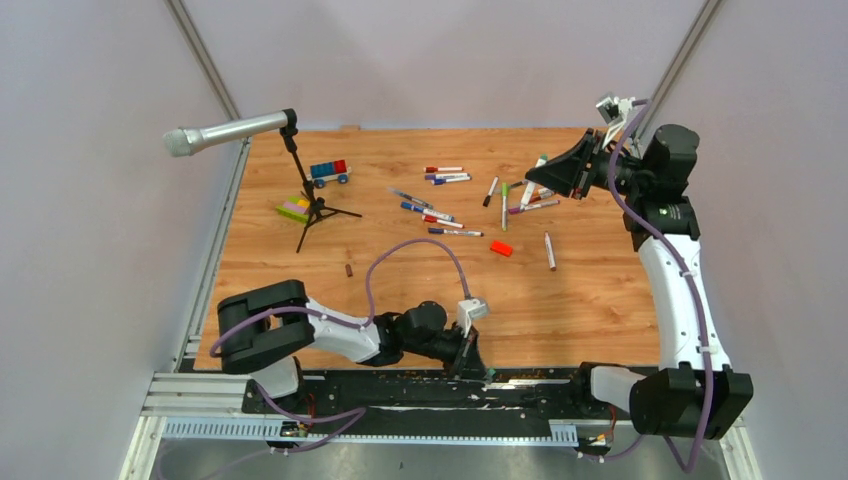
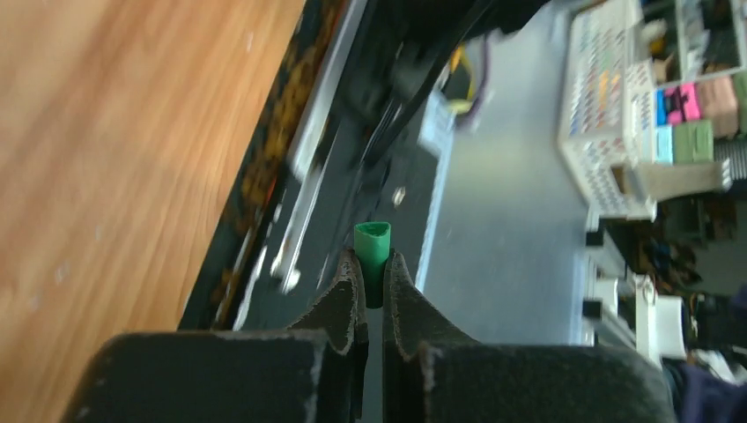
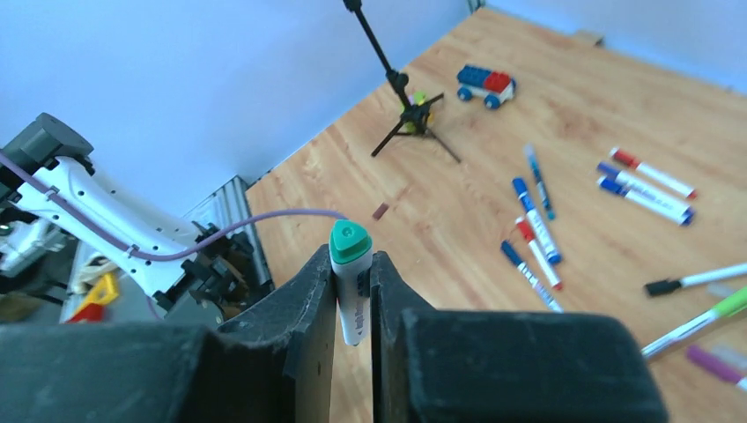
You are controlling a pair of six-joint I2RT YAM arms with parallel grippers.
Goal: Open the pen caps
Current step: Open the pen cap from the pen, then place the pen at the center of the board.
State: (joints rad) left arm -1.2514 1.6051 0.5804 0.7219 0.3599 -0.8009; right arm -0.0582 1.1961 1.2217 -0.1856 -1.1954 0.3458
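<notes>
At the near edge of the desk, over the black rail, your left hand is clenched on a green cap, whose hollow end pokes out past the fingertips. Toward the far right corner, your right hand hangs above the wood. It is grasping a green-ended pen by its white barrel, and the green end stands out beyond the pads. The two hands are well apart.

The loose pens lie scattered across the far middle of the desk, showing red, blue, purple, black and green ends. One single pen lies apart from them, near an orange-red block. A small brown cap lies alone on the wood between the tripod's feet and your left arm.

At the far left, a grey microphone sits on a black tripod, with toy bricks just beside it.
</notes>
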